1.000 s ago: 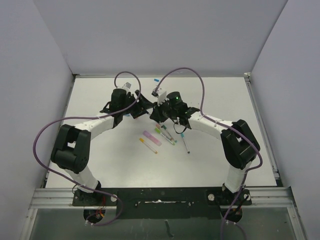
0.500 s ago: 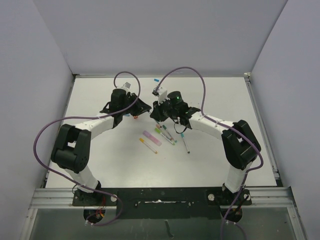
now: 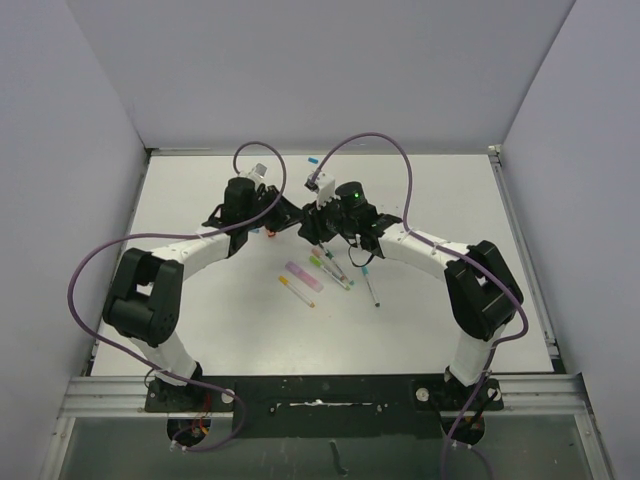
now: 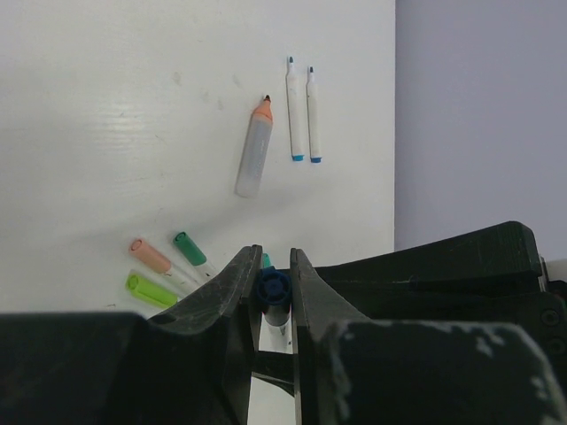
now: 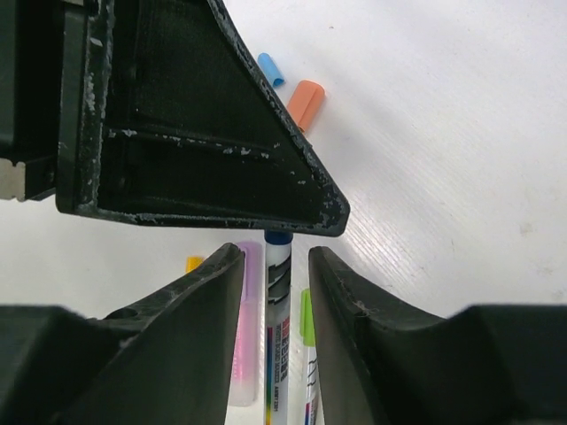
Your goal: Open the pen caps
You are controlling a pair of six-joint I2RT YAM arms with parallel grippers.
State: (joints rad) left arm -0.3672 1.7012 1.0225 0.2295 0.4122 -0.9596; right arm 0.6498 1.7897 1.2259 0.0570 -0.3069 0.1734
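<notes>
Between my left tool's (image 4: 275,258) fingers sits the dark blue cap (image 4: 272,287), pinched tight, up off the table (image 4: 106,106). Its white pen (image 5: 277,301) runs straight between my right tool's (image 5: 276,255) fingers; clamped or not, I cannot tell. Both arms reach inward, tools nose to nose above the loose pens (image 3: 330,270).

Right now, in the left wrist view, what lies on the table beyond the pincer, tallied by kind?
Thin white pens with blue ends: 2
Orange-tipped highlighter, uncapped: 1
Coloured caps: 4 (salmon, green, lime, teal half hidden)
Total: 7, plus the blue cap gripped in the left pincer.
</notes>
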